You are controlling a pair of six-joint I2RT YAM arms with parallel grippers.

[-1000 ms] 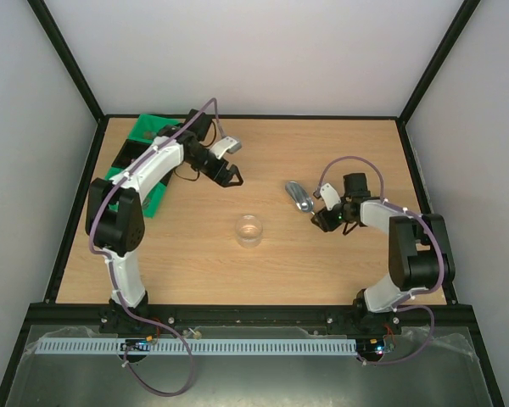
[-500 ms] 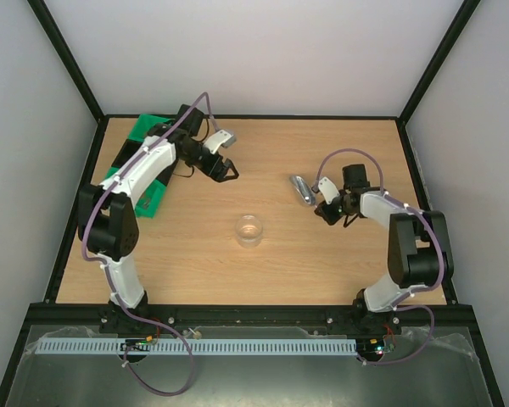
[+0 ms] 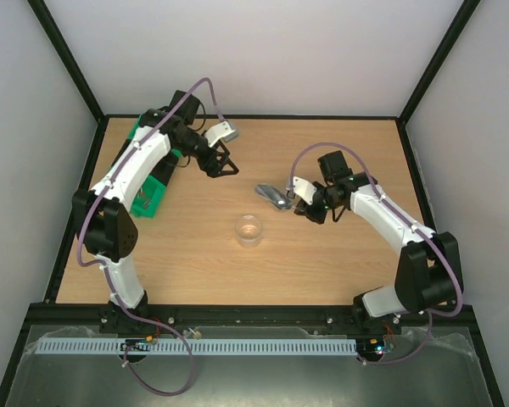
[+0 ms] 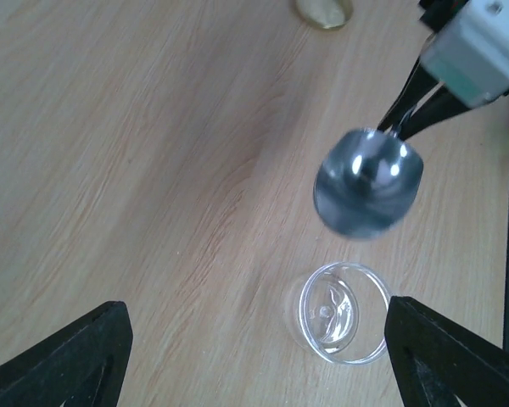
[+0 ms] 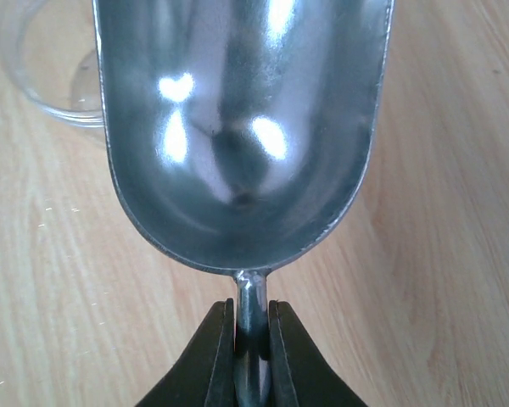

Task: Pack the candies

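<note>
Candies indiscernible; shiny concave metal scoop (image 5: 237, 127), thin handle pinched by right jaws; left jaws wide.

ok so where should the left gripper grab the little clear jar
Probably across its round wall, coming straight down from above, one finger each side. The jar stands upright and free on the table, with no handle; the left gripper is open wide.

Right claw (image 3: 298, 202) and scoop (image 3: 273, 196) crowd the jar's (image 3: 248, 230) far-right side; its left lies open.
</note>
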